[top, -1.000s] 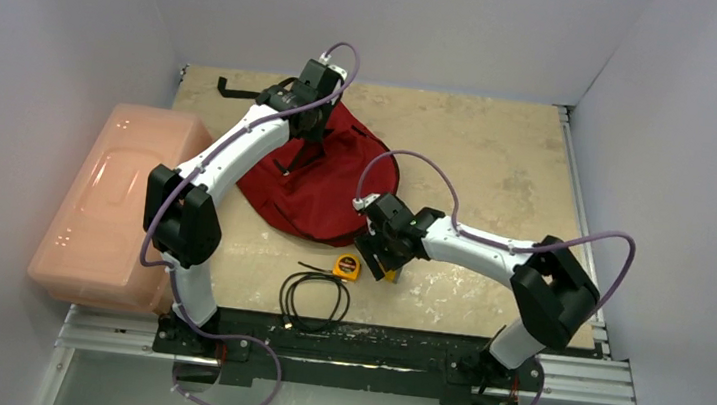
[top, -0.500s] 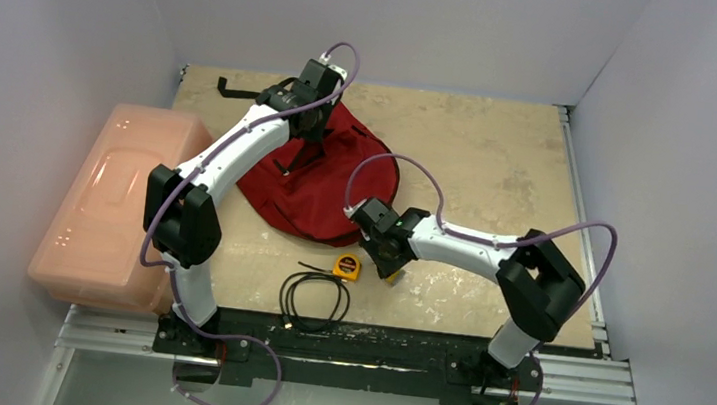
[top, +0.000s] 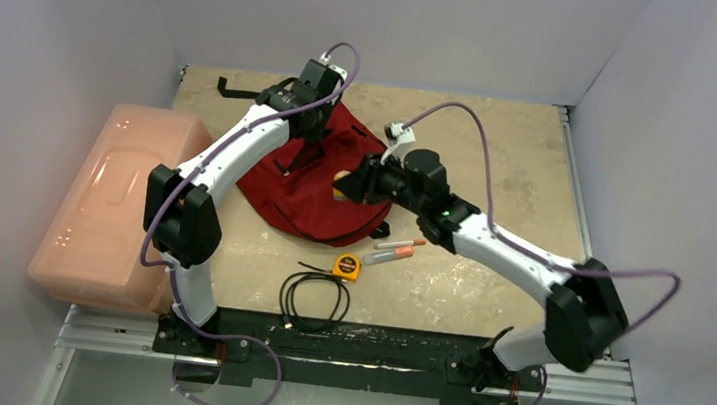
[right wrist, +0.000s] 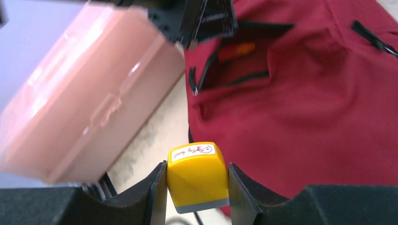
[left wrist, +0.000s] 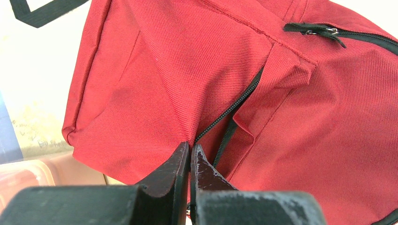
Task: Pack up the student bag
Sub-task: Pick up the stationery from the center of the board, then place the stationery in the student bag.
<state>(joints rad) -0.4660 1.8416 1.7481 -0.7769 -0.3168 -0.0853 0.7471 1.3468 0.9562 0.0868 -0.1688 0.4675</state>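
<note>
The right gripper [right wrist: 197,171] is clamped on a small yellow block [right wrist: 197,180], one finger flat on each side; the jaws stand about half apart, filled by the block; a white label with red writing faces up on the block's top. The gripper hangs above the bag [top: 310,192], over its near right part; ahead of its fingers the bag's pocket gapes between black zipper lines, with something orange [right wrist: 237,50] inside it. A pink box [right wrist: 80,108] lies to the left of the fingers, beyond the bag's edge.

The left gripper [left wrist: 190,152] is squeezed tight, its tips pinching the bag's fabric right at a zipper's edge; the red cloth rises towards it there. It holds the far side of the pocket mouth, across the opening from the right gripper.

Below and behind the right gripper, on the table [top: 500,157], lie two pens [top: 394,253], a yellow tape measure [top: 347,266] just beside them, and a coiled black cable [top: 314,298] nearer the arm bases; none touches either gripper.
</note>
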